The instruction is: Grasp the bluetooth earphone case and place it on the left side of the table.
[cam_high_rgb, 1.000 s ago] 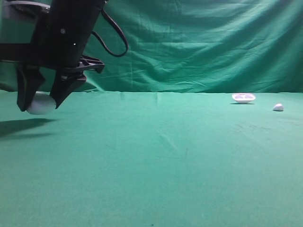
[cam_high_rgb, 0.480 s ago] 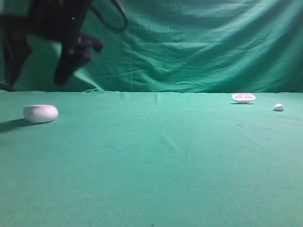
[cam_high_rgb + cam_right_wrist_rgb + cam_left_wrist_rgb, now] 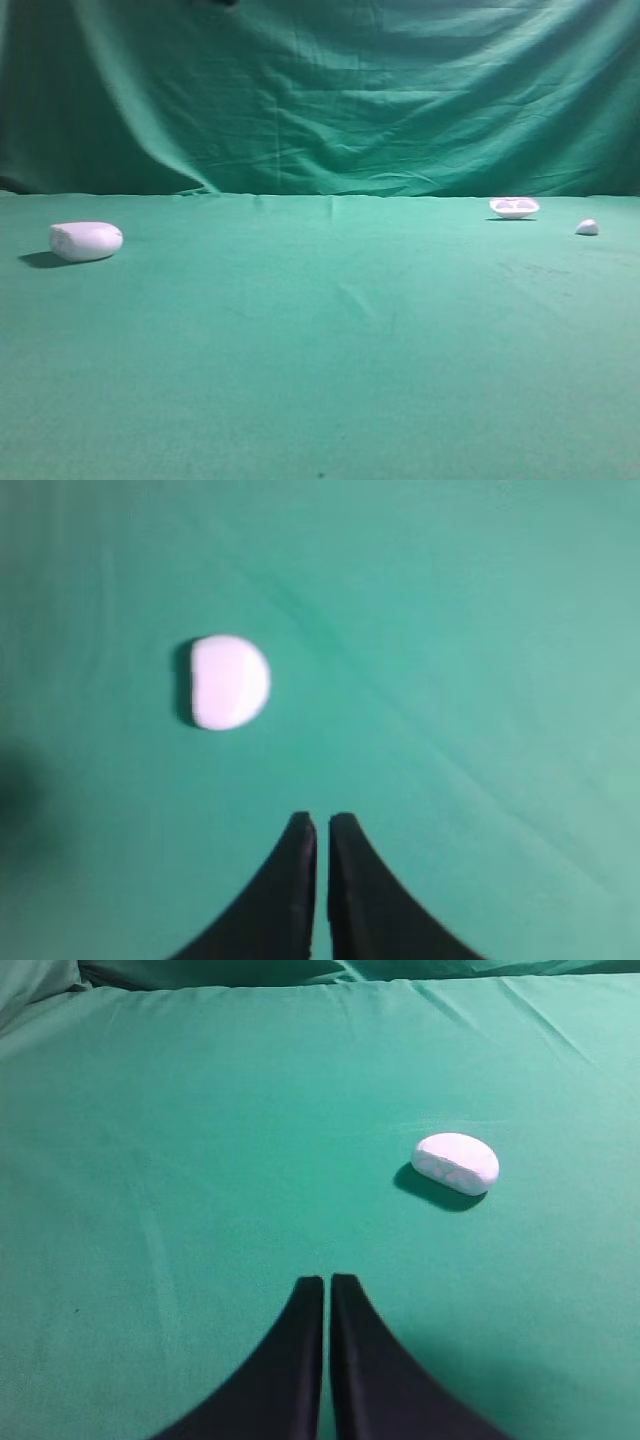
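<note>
earphone case (image 3: 456,1162) beyond left hand (image 3: 327,1282) (closed), apart

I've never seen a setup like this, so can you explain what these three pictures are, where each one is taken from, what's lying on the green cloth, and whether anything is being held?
This is a two-armed robot working at a table covered in green cloth. One picture comes from a camera facing the table; only a dark bit of an arm shows at its top edge. The other two come from cameras mounted on the wrists, looking down past the grippers.

On the left lies a white earphone case, resting free. On the far right are a shallow white dish and a tiny white lump.

The left gripper appears as two black fingers pressed together, the case lying beyond it. The right gripper looks the same, above a white rounded thing I can't identify. Nothing is held.
</note>
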